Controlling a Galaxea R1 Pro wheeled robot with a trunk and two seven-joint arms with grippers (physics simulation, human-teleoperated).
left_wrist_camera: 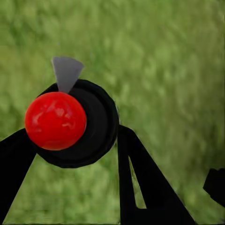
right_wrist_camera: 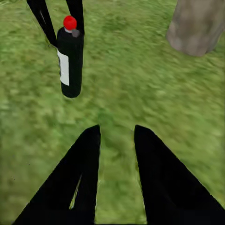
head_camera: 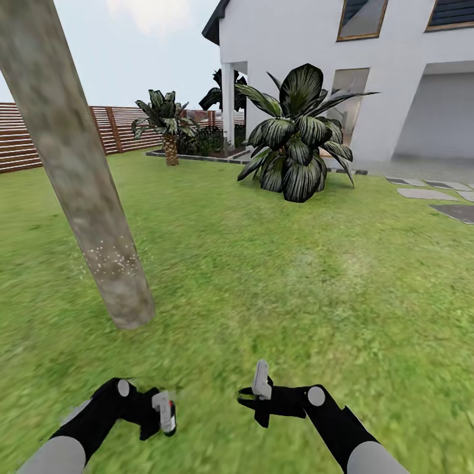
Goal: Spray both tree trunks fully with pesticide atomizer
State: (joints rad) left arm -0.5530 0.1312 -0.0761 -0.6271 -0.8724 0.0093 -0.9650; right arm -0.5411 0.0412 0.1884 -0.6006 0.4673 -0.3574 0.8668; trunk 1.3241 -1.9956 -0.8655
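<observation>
Seemingly one atomizer (right_wrist_camera: 70,61) in left gripper (head_camera: 158,413) — one speckled trunk (head_camera: 79,178), right gripper (head_camera: 253,394) empty

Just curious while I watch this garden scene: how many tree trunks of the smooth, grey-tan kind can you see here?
1. The tree trunk leans up at the head view's left, on the lawn, with white specks low on its bark. Others may stand outside the picture.

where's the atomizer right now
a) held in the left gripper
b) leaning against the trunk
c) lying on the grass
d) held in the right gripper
a: the pesticide atomizer sits between the fingers of the left gripper, off the lawn, while the right gripper is open with only grass between its fingers.
</observation>
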